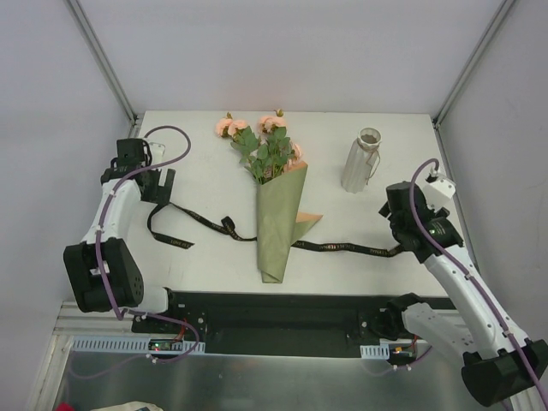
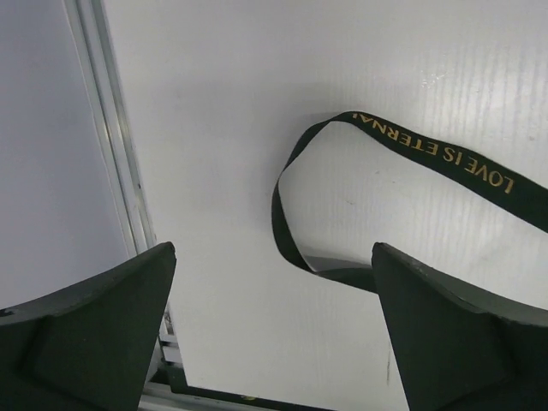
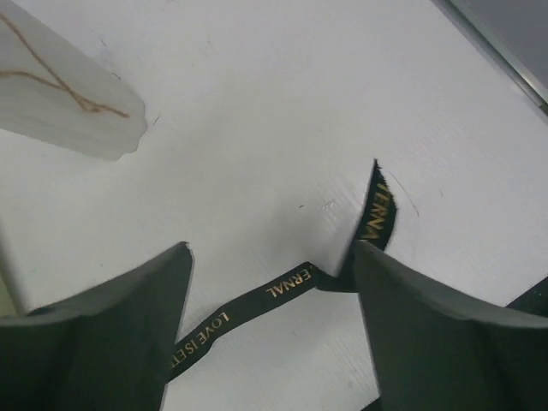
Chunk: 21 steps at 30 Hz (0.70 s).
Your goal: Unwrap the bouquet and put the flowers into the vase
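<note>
A black ribbon [image 2: 428, 154] lying on the white counter [image 2: 257, 86] is displaying gold capitals in the left wrist view. They are reading "LOVE IS ETERNA", upside down to the camera, with the last letter hard to make out at the bend. In the right wrist view the repeating print is reading "ERNAL" and then "LOVE IS ET" along the flat stretch, with "ERNA" showing on the upturned tip. From the top external camera the lettering is showing only as gold specks, too small to read.
</note>
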Tool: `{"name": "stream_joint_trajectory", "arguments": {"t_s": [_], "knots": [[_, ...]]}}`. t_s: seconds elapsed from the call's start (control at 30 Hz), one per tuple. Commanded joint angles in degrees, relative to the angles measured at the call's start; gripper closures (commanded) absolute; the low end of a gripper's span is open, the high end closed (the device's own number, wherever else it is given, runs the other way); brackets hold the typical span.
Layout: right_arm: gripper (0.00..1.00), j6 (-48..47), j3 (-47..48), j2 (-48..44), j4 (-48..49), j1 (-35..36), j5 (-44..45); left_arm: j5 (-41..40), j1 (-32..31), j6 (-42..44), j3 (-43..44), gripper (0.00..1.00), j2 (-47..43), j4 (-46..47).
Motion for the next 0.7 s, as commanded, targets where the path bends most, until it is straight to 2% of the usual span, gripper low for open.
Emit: {"name": "stream_joint_trajectory", "arguments": {"t_s": [0.0,0.03,0.07,0.1,0.13,0.2,0.23,0.4,0.5,0.67], "knots": [[0.06,-10.8,3.8,-0.1,-0.6,6.9,5.2,3.5,-0.3,-1.5,1.6,0.01,-5.4,-3.1],[0.02,-11.9,4.0,0.1,-0.6,12.9,7.7,5.3,-0.2,-1.5,2.2,0.01,-5.8,-5.0],[0.01,-12.8,4.4,0.4,-0.5,15.9,8.1,6.9,-0.3,-1.4,2.5,0.01,-6.3,-5.9],[0.04,-15.8,4.4,1.0,0.7,18.7,7.6,10.2,-0.2,-1.1,3.1,0.01,-7.1,-7.0],[0.04,-17.6,4.3,1.2,1.7,24.2,5.5,12.0,-0.3,-0.9,3.2,0.01,-7.7,-8.5],[0.04,-22.7,3.2,1.7,6.9,30.6,3.0,14.9,-0.5,-0.2,2.2,0.01,-9.0,-9.2],[0.04,-27.6,3.1,2.5,8.3,37.3,1.8,14.6,-1.4,0.0,1.6,0.01,-9.4,-9.2],[0.04,-37.0,8.9,17.1,9.8,55.4,3.1,11.1,-3.2,-0.7,-1.3,0.01,-8.6,-9.1],[0.04,-40.7,12.3,25.7,12.4,60.7,2.7,10.6,-3.4,-1.4,-1.5,0.01,-8.9,-9.0],[0.04,-45.4,16.5,36.6,17.0,63.5,-2.3,11.4,-3.8,-1.4,-1.7,0.01,-10.9,-9.1]]}}
